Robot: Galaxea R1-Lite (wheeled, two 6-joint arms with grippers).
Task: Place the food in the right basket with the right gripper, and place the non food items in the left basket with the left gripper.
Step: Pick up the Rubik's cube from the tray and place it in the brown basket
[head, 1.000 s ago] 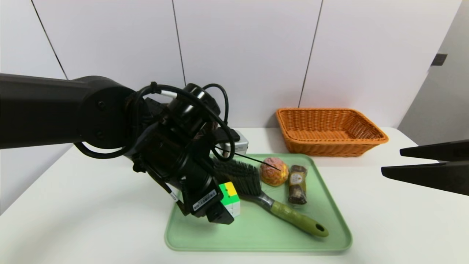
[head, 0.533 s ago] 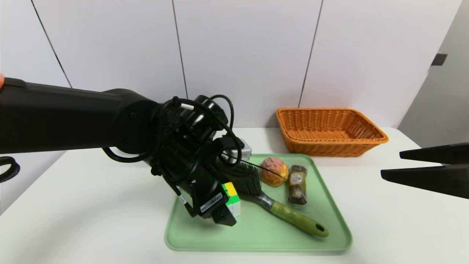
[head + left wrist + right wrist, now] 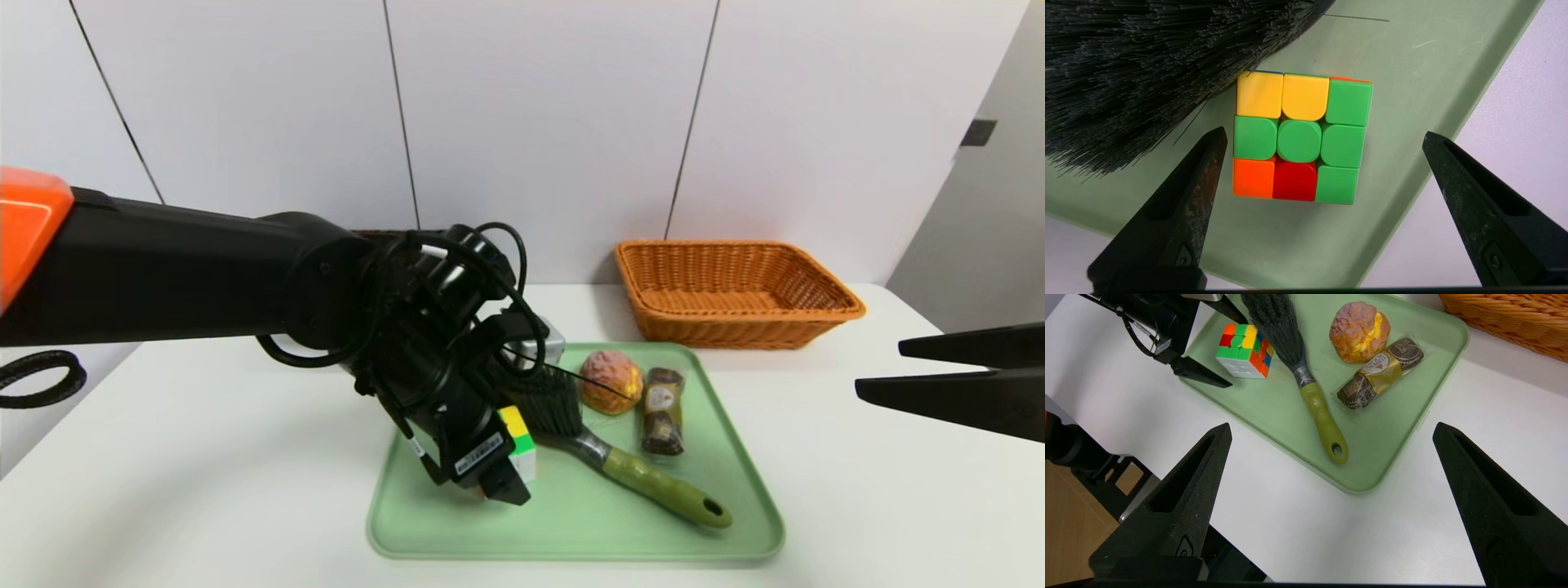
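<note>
"Left arm has moved a little to the right and lower since the earlier frame. Where is its gripper now?"

"The left black two-fingered gripper (image 3: 1325,131) is above the pale green rectangular tray (image 3: 612,535), near its left edge. Its fingers are wide apart, one on each side of the multicoloured plastic puzzle cube (image 3: 1299,140). They do not touch it, and nothing is held."

"And what lies beside the cube?"

"The black-bristled brush with green handle (image 3: 665,490). Its bristles are by the cube, and the handle points to the near right corner."

"Where is the food?"

"The round, bumpy orange-brown bun (image 3: 611,382) is close to the tray's far edge. Next to it, toward the right edge, lies the oblong dark brown snack in clear wrapper (image 3: 663,411)."

"What about the right gripper (image 3: 1333,426)?"

"It is parked over the white counter (image 3: 849,498), right of the tray, with open, empty fingers. The orange-tan wicker basket (image 3: 739,331) stands behind the tray's far right corner."
</note>
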